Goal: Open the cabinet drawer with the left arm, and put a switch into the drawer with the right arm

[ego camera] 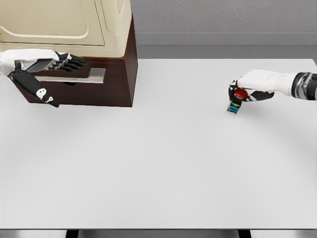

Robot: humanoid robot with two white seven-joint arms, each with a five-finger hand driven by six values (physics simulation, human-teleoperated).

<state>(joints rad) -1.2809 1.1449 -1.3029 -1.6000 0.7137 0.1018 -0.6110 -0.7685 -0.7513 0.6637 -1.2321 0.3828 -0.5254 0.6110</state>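
Note:
The cabinet (99, 25) stands at the table's back left, a cream upper body on a dark brown base. Its brown drawer front (111, 91) carries a silver handle (94, 75) and sits flush with the base. My left hand (59, 79) is at the handle's left end, open, with fingers stretched over the handle's top and the thumb hanging below. At the right, the switch (234, 105), a small dark block with coloured stripes and a red button (241, 93), is held up off the table. My right hand (237, 95) is curled around its top.
The white table (158, 163) spreads wide between the cabinet and the switch. Its right edge runs just behind my right forearm (302, 85). A grey wall lies behind.

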